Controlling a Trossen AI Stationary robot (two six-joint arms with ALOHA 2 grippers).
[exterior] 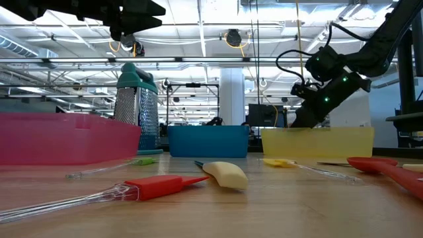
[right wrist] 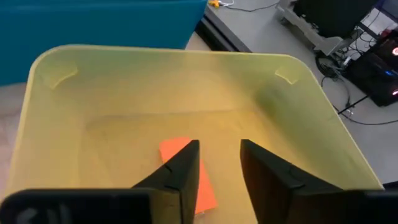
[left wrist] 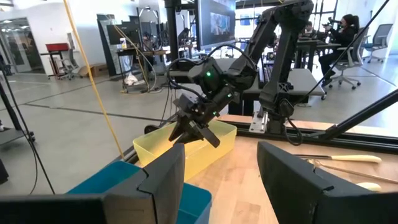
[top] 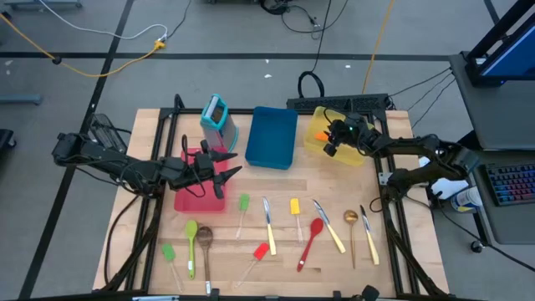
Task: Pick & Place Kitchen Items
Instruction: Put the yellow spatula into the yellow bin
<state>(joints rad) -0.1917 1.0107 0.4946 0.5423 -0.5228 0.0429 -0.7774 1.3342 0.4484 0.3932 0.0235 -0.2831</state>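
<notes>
From above, the right gripper [top: 328, 139] hangs over the translucent yellow tray [top: 358, 154] at about one o'clock on the wooden table [top: 276, 180], and an orange mini spatula [top: 321, 135] shows as a bright spot in the tray just beside the fingers. The blue tray [top: 272, 136] sits at twelve o'clock, the teal-handled box grater [top: 217, 118] at eleven, and the red tray [top: 194, 197] at nine, where the left gripper [top: 227, 165] hovers with its fingers spread. Along the six o'clock edge lie the remaining utensils, among them a red spoon [top: 312, 240], a green spoon [top: 191, 239], a yellow mini spatula [top: 295, 210] and a cream-handled knife [top: 268, 221], all well apart from the yellow tray. At table height, the right gripper [exterior: 305, 114] dips behind the yellow tray's front wall [exterior: 317, 142], which hides its fingertips, while a red mini spatula [exterior: 162, 186] lies nearest the camera. In the left wrist view, the left gripper's two dark fingers [left wrist: 166, 180] stand wide apart and empty, with the right gripper [left wrist: 194, 130] over the yellow tray [left wrist: 217, 140] beyond. In the right wrist view, the right fingers [right wrist: 183, 171] stand parted; the orange mini spatula [right wrist: 200, 186] lies flat on the yellow tray's floor [right wrist: 124, 137], partly hidden by one finger, its blade a plain orange rectangle, and whether that finger touches it cannot be told.
</notes>
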